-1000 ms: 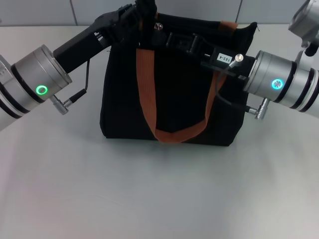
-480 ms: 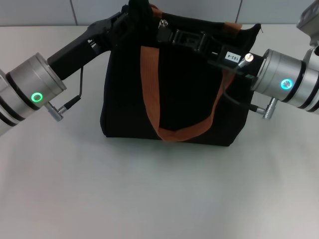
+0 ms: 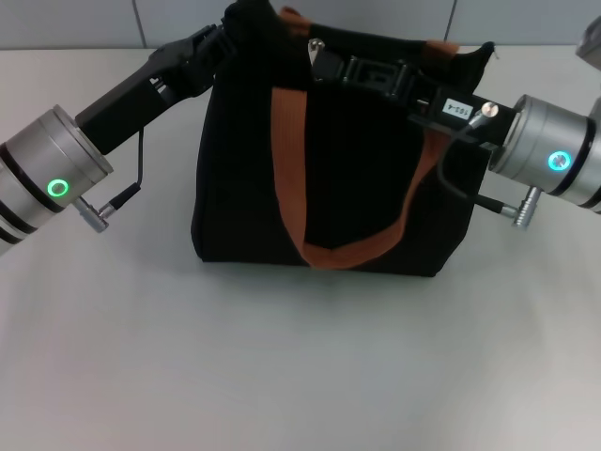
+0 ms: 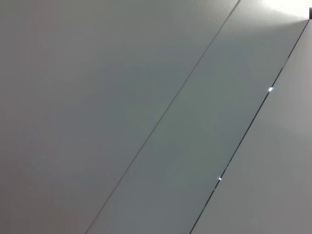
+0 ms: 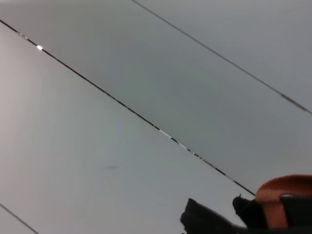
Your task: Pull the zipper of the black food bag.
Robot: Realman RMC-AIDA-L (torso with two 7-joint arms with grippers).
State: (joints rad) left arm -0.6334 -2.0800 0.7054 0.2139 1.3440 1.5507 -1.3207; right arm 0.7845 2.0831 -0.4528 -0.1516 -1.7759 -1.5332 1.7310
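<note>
The black food bag (image 3: pixel 347 178) stands upright mid-table, its orange-brown strap (image 3: pixel 289 160) hanging down the front. My left gripper (image 3: pixel 237 30) is at the bag's top left corner and is shut on the bunched, raised black fabric there. My right gripper (image 3: pixel 324 58) reaches in from the right along the top edge. The small silver zipper (image 3: pixel 315 45) pull sits at its tip, pinched between the fingers. The right wrist view shows only a piece of strap (image 5: pixel 285 195) and black bag edge (image 5: pixel 209 219). The left wrist view shows neither bag nor fingers.
The grey table (image 3: pixel 300 366) spreads in front of the bag. A panelled grey wall (image 4: pixel 146 117) stands behind it. The second strap (image 3: pixel 439 47) peeks over the bag's top right corner. Cables hang from both wrists beside the bag.
My right arm has drawn back to the right, and the silver pull has moved right along the top edge with it. My left arm has shifted left while still at the corner.
</note>
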